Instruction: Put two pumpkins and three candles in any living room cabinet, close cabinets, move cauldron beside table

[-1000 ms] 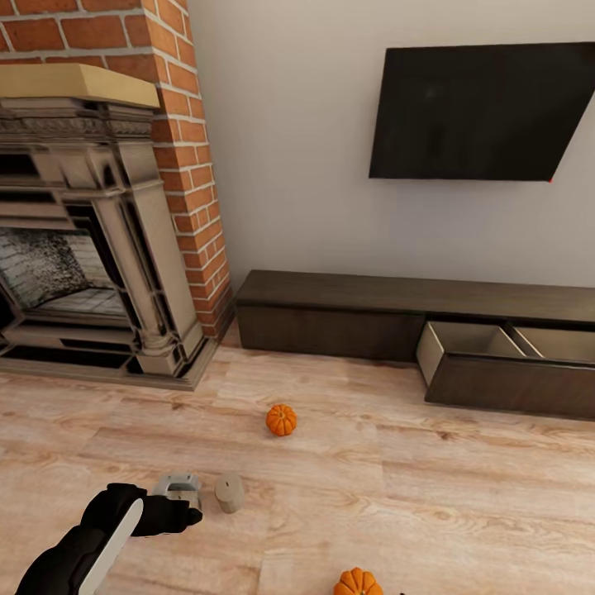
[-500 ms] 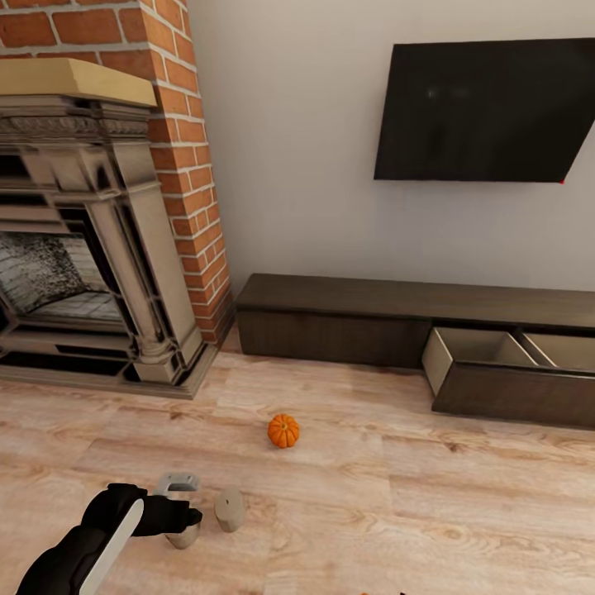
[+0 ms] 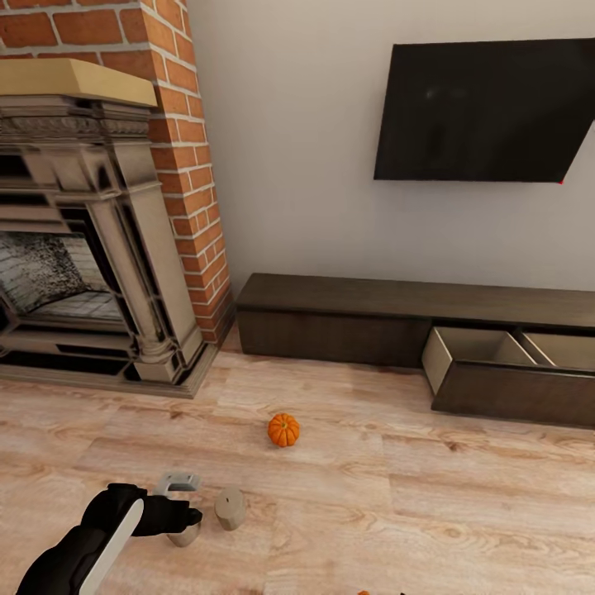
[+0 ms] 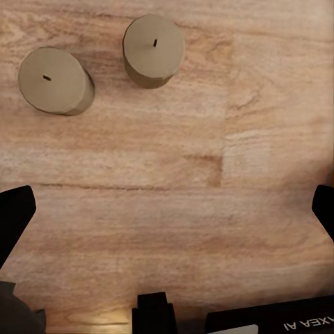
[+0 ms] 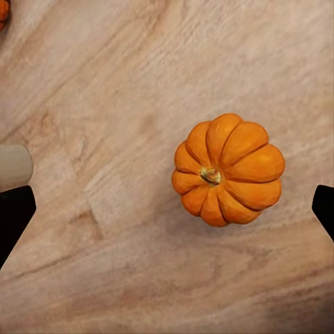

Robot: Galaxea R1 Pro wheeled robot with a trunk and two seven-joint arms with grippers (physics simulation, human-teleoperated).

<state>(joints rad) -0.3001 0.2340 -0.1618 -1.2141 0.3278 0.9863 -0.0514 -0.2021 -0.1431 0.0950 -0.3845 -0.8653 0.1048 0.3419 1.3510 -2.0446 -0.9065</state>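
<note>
While both grippers hang spread above the floor — left gripper [image 4: 167,209] near two candles [image 4: 153,50], right gripper [image 5: 167,209] over a pumpkin [image 5: 228,169]

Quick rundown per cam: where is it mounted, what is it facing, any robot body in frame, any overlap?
Head: high, facing the cabinet and a pumpkin; left arm with its tool shows.
Left wrist: straight down at floor and two candles; open tool's dark fingertips show.
Right wrist: down over another pumpkin; fingertips show.
Shared: head and left wrist both see the candles.
</note>
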